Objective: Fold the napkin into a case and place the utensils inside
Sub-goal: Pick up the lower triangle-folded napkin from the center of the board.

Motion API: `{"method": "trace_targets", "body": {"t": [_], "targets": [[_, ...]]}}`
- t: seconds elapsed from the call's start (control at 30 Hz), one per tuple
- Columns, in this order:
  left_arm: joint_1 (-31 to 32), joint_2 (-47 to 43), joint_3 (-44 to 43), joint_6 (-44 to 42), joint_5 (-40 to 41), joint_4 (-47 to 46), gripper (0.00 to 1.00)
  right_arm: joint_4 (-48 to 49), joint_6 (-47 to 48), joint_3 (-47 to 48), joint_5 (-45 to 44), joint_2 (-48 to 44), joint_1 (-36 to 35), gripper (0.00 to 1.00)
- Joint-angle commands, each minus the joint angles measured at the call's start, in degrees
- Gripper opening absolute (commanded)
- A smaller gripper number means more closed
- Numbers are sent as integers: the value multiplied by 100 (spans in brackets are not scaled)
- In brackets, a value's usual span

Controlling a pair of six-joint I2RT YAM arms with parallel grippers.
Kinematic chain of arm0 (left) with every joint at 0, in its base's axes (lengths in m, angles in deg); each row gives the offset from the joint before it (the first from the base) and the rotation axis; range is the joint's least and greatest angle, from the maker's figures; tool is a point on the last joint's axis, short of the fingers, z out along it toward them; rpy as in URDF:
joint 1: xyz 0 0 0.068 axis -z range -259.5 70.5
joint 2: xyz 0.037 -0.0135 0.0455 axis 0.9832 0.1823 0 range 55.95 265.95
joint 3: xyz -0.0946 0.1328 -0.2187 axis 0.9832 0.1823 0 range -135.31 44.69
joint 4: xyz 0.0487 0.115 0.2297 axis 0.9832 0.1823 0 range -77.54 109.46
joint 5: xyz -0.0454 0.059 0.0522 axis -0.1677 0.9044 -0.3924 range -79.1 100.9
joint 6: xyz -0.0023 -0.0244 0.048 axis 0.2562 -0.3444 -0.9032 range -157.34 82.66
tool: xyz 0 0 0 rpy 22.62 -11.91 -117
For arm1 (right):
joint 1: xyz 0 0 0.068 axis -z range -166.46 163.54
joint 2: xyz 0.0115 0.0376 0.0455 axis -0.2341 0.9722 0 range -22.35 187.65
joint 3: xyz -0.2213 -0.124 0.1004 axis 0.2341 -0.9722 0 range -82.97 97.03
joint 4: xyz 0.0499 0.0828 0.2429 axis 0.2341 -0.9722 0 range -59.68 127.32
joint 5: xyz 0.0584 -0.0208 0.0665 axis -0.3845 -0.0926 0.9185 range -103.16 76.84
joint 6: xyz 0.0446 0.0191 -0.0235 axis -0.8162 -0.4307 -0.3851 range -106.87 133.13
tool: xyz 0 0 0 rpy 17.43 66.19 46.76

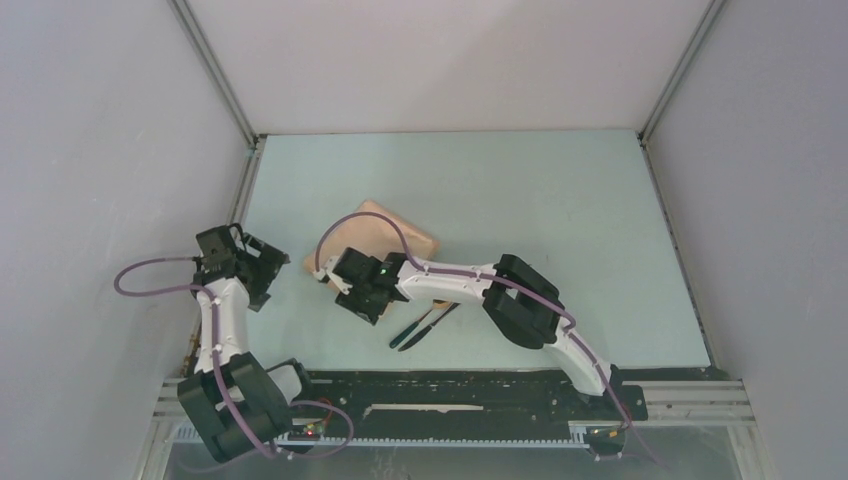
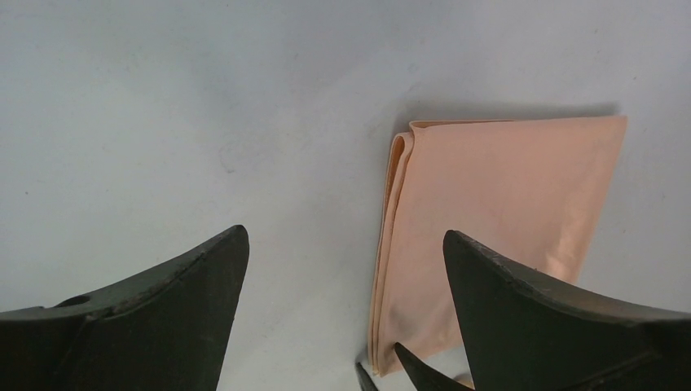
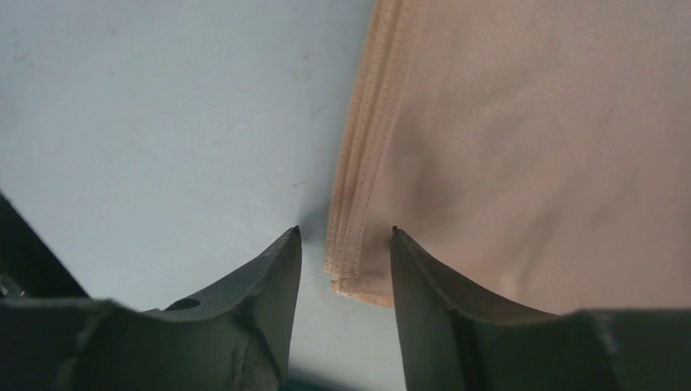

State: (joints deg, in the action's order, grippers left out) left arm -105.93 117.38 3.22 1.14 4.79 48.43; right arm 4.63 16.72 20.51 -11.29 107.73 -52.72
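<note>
The peach-tan napkin (image 1: pixel 375 232) (image 2: pixel 505 187) (image 3: pixel 530 147) lies folded into a flat, layered rectangle in the middle of the table. My right gripper (image 1: pixel 326 275) (image 3: pixel 344 230) is down at its near-left corner, jaws part open. One finger rests over the cloth and the other stands just off the stacked edges, with a gap still showing. My left gripper (image 1: pixel 280 268) (image 2: pixel 344 232) hovers wide open left of the napkin, holding nothing. The right gripper's fingertips (image 2: pixel 415 366) show at the napkin's corner in the left wrist view. The utensils (image 1: pixel 425 325), two slim dark pieces, lie under the right arm.
The pale blue table (image 1: pixel 560 200) is walled in by white panels at the back and both sides. A black rail (image 1: pixel 450 395) runs along the near edge by the arm bases. The right arm's forearm (image 1: pixel 450 280) spans the napkin's near side.
</note>
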Motion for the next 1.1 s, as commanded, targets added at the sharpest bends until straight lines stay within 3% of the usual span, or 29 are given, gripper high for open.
{"method": "trace_targets", "body": {"t": [0.0,0.13,0.2,0.27,0.33,0.43,0.6,0.7,0.87,1.07], "targets": [[-78,17,-160,-164,-205,-125,97,3,-95,65,-721,119,-65,48],[-126,149,86,-140,-1136,-588,97,62,-64,-12,-1345,95,-102,32],[-159,203,303,-5,-1505,-906,97,189,-29,-54,-1349,31,-90,29],[-168,243,438,75,-1610,-1082,97,263,-11,-43,-1309,-34,-90,19],[-176,279,484,109,-1649,-1180,97,279,-100,3,-1026,-128,-34,11],[-181,453,539,206,-1872,-1350,97,332,-432,-34,153,-373,211,0],[-181,762,845,526,-2094,-1830,96,875,-1295,-475,2402,-749,1031,0],[-179,1050,1211,909,-2341,-2502,93,1481,-1697,-795,3292,-817,1394,0],[-159,1536,1455,1127,-2393,-3135,89,1963,-2052,-1059,4002,-809,1734,0],[-4,1834,1496,1542,-2327,-3856,81,2392,-2307,-1304,4256,-846,1960,0]]}}
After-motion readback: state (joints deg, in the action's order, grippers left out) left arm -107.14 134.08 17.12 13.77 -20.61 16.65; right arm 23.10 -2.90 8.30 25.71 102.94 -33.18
